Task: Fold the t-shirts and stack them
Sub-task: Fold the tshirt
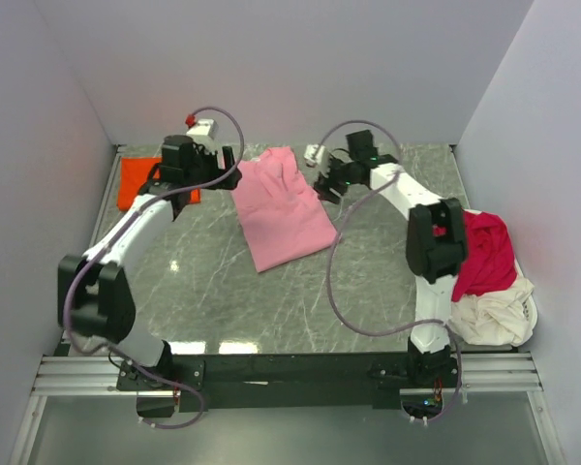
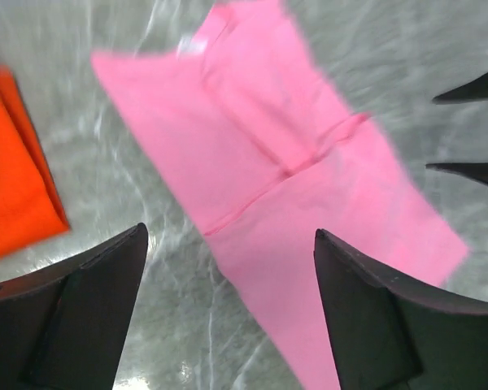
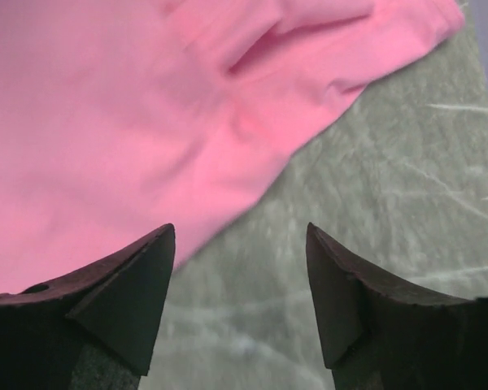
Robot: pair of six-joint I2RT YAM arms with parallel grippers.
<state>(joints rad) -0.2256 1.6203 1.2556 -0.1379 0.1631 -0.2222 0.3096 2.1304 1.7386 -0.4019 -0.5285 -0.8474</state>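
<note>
Inspector: Position of the pink t-shirt (image 1: 281, 208), overhead view?

Observer: It lay flat at the middle of the table (image 1: 368, 281). Its far end sat between the left gripper (image 1: 229, 163) and the right gripper (image 1: 321, 176), each just beside a far corner. The orange t-shirt (image 1: 140, 182) lay folded at far left.

Inspector: Left wrist view?

Observer: Fingers stood spread, nothing between them. Pink cloth lay below and ahead, orange at the left.

Inspector: Right wrist view?

Observer: Fingers spread, empty. The pink edge lay ahead and left, with bare table under the gap.
</note>
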